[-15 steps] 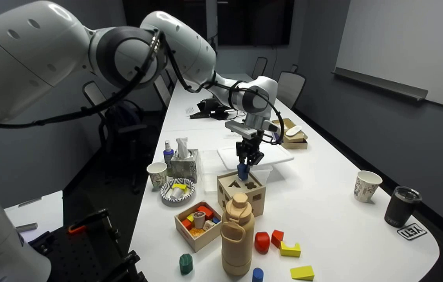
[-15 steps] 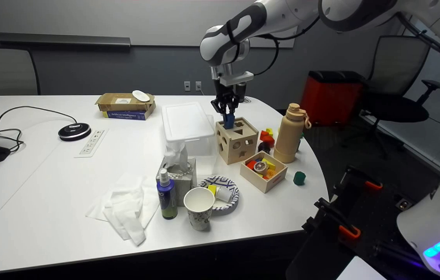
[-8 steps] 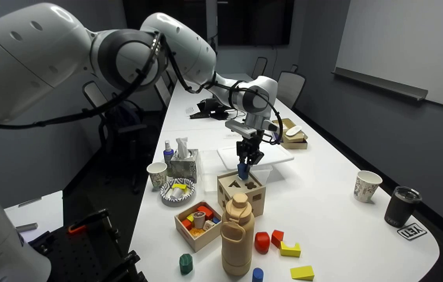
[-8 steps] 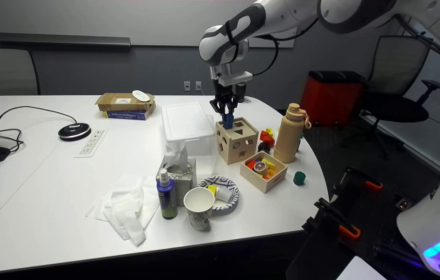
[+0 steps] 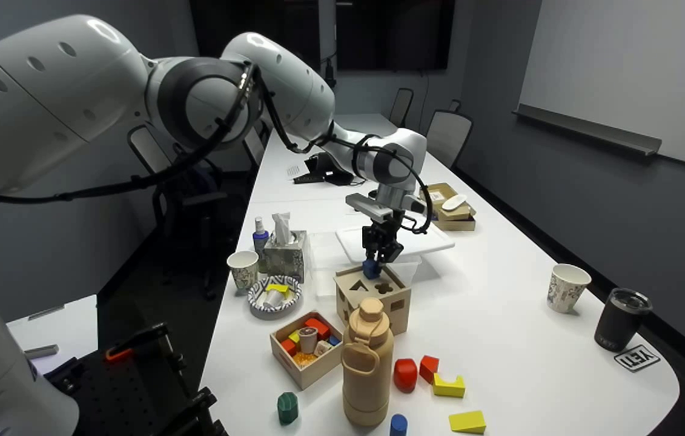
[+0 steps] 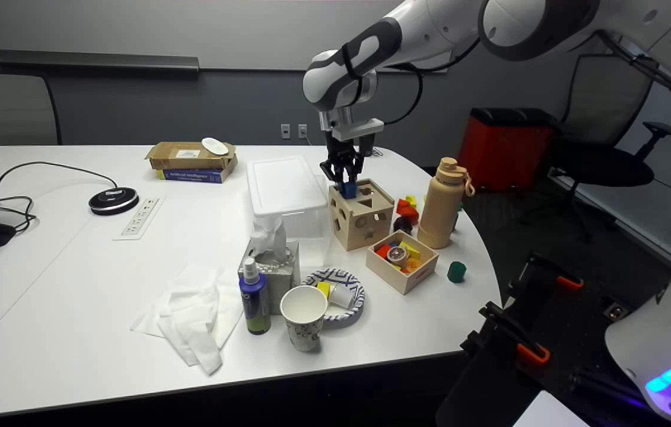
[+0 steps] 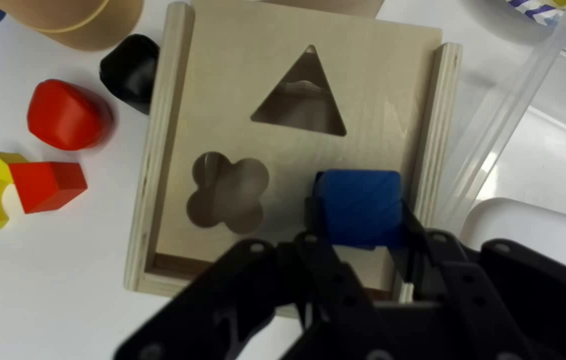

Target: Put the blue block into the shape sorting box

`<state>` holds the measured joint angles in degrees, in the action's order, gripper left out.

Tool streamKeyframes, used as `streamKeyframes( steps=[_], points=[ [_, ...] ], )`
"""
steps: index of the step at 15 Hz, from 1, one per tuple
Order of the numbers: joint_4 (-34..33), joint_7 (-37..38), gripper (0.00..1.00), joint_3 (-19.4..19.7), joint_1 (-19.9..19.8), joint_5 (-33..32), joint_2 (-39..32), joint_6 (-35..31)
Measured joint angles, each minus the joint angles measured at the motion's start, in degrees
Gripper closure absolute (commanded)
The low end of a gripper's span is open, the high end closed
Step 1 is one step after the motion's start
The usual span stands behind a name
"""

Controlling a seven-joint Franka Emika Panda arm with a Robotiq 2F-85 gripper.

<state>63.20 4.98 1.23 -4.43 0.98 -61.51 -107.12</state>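
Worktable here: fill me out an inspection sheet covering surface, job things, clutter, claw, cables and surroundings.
Surface: white table, several items on it; spills, nothing seen.
Job things: blue block at the top of the shape sorting box, part of it showing above; how deep it sits is unclear. Triangle and clover holes visible in the box's top.
Clutter: tan bottle, tray of coloured blocks, loose blocks, paper cups, tissue box.
Claw: closed on the blue block from both sides.
Cables: black cable strapped along the arm.
Surroundings: chairs, whiteboard; people, nothing seen.
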Motion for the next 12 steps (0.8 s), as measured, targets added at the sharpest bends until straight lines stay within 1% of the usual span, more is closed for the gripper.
streamKeyframes(
  steps=[4,5,6,7,10,11,12],
  points=[
    [-0.51,0.07,0.91,0.01,-0.04,0.06,-0.47,0.00],
    [-0.62,0.09,0.41,0.02,-0.07,0.07,-0.47,0.00],
    [-0.77,0.10,0.40,0.02,-0.09,0.10,-0.47,0.00],
    [-0.92,0.13,0.35,0.03,-0.11,0.13,-0.48,0.00],
    [-1.20,0.18,0.12,0.10,-0.21,0.17,-0.47,0.01],
    [-1.23,0.19,0.05,0.10,-0.25,0.19,-0.47,0.02],
    [-1.25,0.20,0.00,0.10,-0.25,0.19,-0.47,0.02]
  ],
)
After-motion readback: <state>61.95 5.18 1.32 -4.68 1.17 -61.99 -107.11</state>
